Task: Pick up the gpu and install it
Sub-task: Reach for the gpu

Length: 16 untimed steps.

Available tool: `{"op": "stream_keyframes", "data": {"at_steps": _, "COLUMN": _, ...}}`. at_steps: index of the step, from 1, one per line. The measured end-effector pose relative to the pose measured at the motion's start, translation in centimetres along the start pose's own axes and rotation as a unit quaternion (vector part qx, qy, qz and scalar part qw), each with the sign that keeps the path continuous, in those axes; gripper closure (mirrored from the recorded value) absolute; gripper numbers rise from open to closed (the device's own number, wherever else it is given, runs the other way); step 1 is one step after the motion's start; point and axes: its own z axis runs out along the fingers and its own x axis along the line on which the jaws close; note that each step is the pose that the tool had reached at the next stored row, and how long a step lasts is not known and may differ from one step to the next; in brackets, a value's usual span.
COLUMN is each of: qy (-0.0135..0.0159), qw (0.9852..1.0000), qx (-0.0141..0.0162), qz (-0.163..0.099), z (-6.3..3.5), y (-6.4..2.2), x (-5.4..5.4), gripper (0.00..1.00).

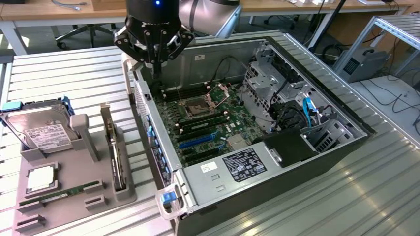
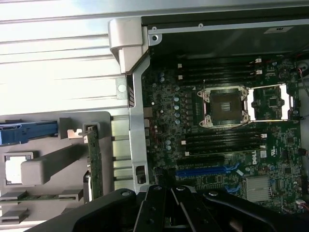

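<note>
- Exterior view: my gripper hangs over the open computer case. The fingers are pressed together with nothing in them.
- The gpu stands on its long edge in a slot of the grey holder tray, at the tray's edge nearest the case. It is well apart from the gripper and untouched.
- The hard drive and RAM stick sit on the same tray, toward its other edge. Neither is my target.
- Wrist view: the gripper is closed and empty. The gpu shows edge-on as a thin green strip, upright in the tray, just beside the case rim.
- The blue slot on the motherboard is bare, so the card is not yet installed.
- Handling, my guess: the card is light and stiff but fragile, and its thin smooth faces could slip.
- I'd pinch across its thickness at mid-length of the exposed long edge, clear of the fan, and keep it upright so it doesn't twist.
</note>
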Motion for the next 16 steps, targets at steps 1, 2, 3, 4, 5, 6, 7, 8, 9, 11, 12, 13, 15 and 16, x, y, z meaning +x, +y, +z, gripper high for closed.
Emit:
{"op": "stream_keyframes", "data": {"at_steps": 1, "qy": 0.0000, "qw": 1.0000, "qx": 0.0000, "qz": 0.000, "z": 0.00, "y": 0.00, "x": 0.04, "gripper": 0.89}}
{"op": "stream_keyframes", "data": {"at_steps": 2, "qy": 0.0000, "qw": 1.0000, "qx": 0.0000, "qz": 0.000, "z": 0.00, "y": -0.01, "x": 0.07, "gripper": 0.89}}
{"op": "stream_keyframes", "data": {"at_steps": 3, "qy": 0.0000, "qw": 1.0000, "qx": 0.0000, "qz": 0.000, "z": 0.00, "y": -0.01, "x": 0.10, "gripper": 0.89}}
{"op": "stream_keyframes", "data": {"at_steps": 4, "qy": 0.0000, "qw": 1.0000, "qx": 0.0001, "qz": 0.000, "z": 0.00, "y": -0.01, "x": 0.14, "gripper": 0.89}}
{"op": "stream_keyframes", "data": {"at_steps": 5, "qy": 0.0000, "qw": 1.0000, "qx": 0.0001, "qz": 0.000, "z": 0.00, "y": -0.01, "x": 0.17, "gripper": 0.89}}
{"op": "stream_keyframes", "data": {"at_steps": 6, "qy": 0.0000, "qw": 1.0000, "qx": 0.0002, "qz": 0.000, "z": 0.00, "y": -0.02, "x": 0.21, "gripper": 0.89}}
{"op": "stream_keyframes", "data": {"at_steps": 7, "qy": -0.0001, "qw": 1.0000, "qx": 0.0002, "qz": 0.000, "z": 0.00, "y": -0.02, "x": 0.25, "gripper": 0.89}}
{"op": "stream_keyframes", "data": {"at_steps": 8, "qy": 0.0000, "qw": 1.0000, "qx": 0.0002, "qz": 0.000, "z": 0.00, "y": -0.02, "x": 0.28, "gripper": 0.89}}
{"op": "stream_keyframes", "data": {"at_steps": 9, "qy": -0.0001, "qw": 1.0000, "qx": 0.0002, "qz": 0.000, "z": -0.01, "y": -0.02, "x": 0.32, "gripper": 0.89}}
{"op": "stream_keyframes", "data": {"at_steps": 11, "qy": 0.0000, "qw": 1.0000, "qx": 0.0003, "qz": 0.000, "z": -0.01, "y": -0.03, "x": 0.39, "gripper": 0.89}}
{"op": "stream_keyframes", "data": {"at_steps": 12, "qy": 0.0000, "qw": 1.0000, "qx": 0.0003, "qz": 0.000, "z": -0.01, "y": -0.03, "x": 0.43, "gripper": 0.89}}
{"op": "stream_keyframes", "data": {"at_steps": 13, "qy": 0.0000, "qw": 1.0000, "qx": 0.0003, "qz": 0.000, "z": -0.01, "y": -0.04, "x": 0.46, "gripper": 0.89}}
{"op": "stream_keyframes", "data": {"at_steps": 15, "qy": 0.0000, "qw": 1.0000, "qx": 0.0003, "qz": 0.000, "z": -0.01, "y": -0.04, "x": 0.54, "gripper": 0.89}}
{"op": "stream_keyframes", "data": {"at_steps": 16, "qy": 0.0000, "qw": 1.0000, "qx": 0.0004, "qz": 0.000, "z": -0.02, "y": -0.04, "x": 0.58, "gripper": 0.89}}
